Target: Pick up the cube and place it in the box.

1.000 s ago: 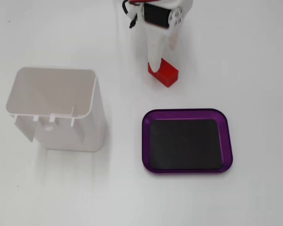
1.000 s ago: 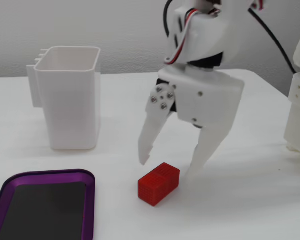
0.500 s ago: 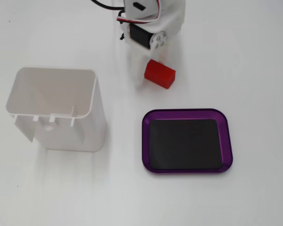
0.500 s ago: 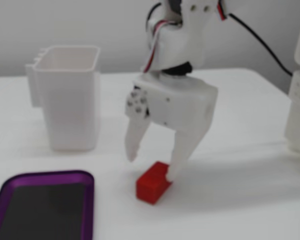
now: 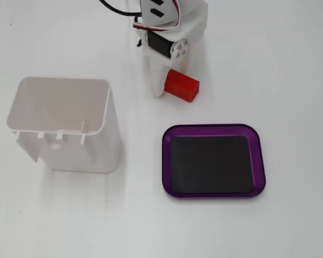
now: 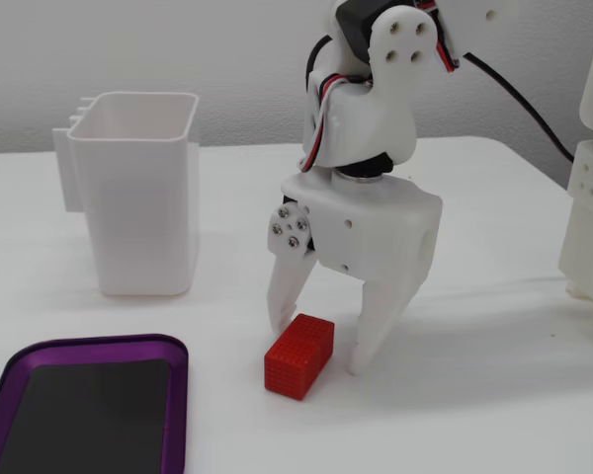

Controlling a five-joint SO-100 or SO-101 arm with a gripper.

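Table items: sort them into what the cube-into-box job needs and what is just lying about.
Needed for the job:
red cube
purple tray
gripper, open, fingers either side of the cube

Just lying about:
tall white container
white structure at the right edge

The cube [image 6: 299, 355] is bright red with a fine dotted grid on its faces; the box [image 5: 214, 161] has a translucent purple rim and black floor; the claw [image 6: 319, 343], the tall bin [image 5: 70, 123] and the table [image 5: 290, 70] are white.
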